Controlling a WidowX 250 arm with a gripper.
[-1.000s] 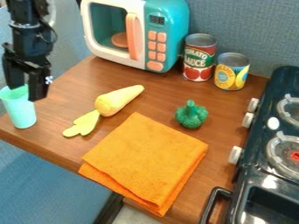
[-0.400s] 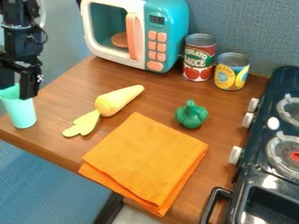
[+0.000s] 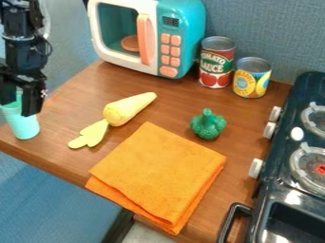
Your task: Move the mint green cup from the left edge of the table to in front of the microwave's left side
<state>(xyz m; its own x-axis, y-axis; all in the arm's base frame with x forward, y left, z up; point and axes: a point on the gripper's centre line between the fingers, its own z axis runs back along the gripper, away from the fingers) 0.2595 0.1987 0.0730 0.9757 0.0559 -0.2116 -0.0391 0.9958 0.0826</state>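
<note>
Black and spread apart, the 2 fingers of the gripper (image 3: 19, 108) hang at the rim of the upright mint cup (image 3: 24, 126) near the left corner of the wooden worktop (image 3: 70, 102); this looks like the lining-up step, and any grip calls for centred fingers first. Rightward come the yellow toy vegetable (image 3: 130, 109), orange cloth (image 3: 155, 171), green toy broccoli (image 3: 208, 126) and, at the right edge, the stove (image 3: 256, 199), with a blue-grey partition (image 3: 273, 28) behind.

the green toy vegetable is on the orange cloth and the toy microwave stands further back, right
It isn't on the cloth: the camera view shows the green toy vegetable on the wooden table beside it, with the toy microwave further back.
</note>
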